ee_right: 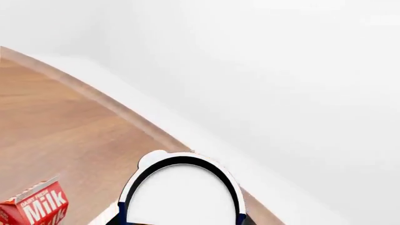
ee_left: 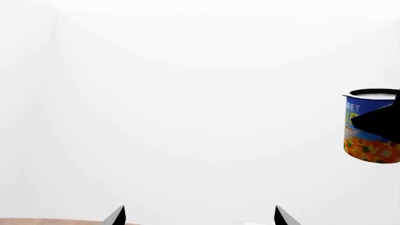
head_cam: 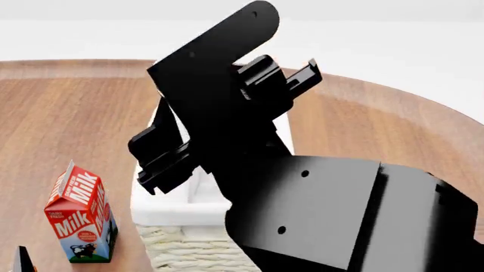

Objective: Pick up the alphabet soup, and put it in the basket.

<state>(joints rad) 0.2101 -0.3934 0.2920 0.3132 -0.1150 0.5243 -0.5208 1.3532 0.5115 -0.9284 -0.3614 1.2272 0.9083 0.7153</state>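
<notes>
Hanging in mid-air with nothing under it, the alphabet soup (ee_left: 370, 125) is carried by the right gripper (ee_right: 180, 224), whose jaws are clamped on the can's sides; the right wrist view looks straight onto its pale round top, and the left wrist view shows a dark finger across the blue label. In the head view the right arm hides the can entirely, so how it sits relative to the basket (head_cam: 178, 212) cannot be told for sure, though the arm rises directly over the basket's white cloth rim. A milk carton (head_cam: 79, 215) stands on the wooden table (head_cam: 68, 119) just beside the basket. The left gripper (ee_left: 198, 216) hangs idle with its jaws apart and nothing between them. A tin can like this is likely rigid and fairly dense, with a smooth label that could slip, so a firm squeeze across the mid-height of the wall suits it best, keeping it upright.
</notes>
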